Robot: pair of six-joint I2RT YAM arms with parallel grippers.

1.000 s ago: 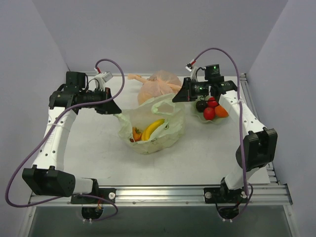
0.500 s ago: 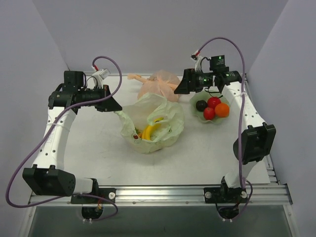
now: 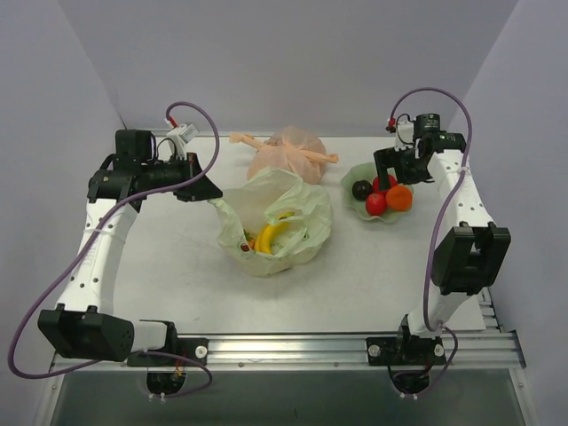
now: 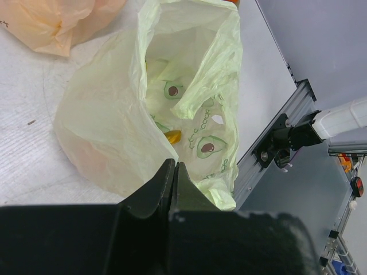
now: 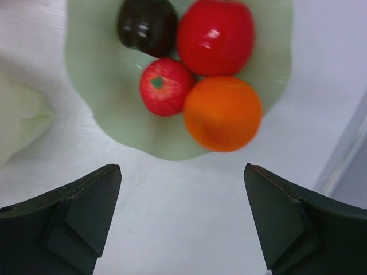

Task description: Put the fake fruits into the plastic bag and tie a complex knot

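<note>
The pale green crinkly plastic bag (image 3: 306,209), central on the counter (image 3: 177,257) with yellow plastic bananas (image 3: 273,235) inside, is pinched open for loading by the closed left fingers (image 4: 152,192), and the wide-spread right fingers (image 5: 80,200) are judged due down onto a glossy round fruit (image 5: 222,113) in the wavy green dish (image 5: 92,80).
</note>
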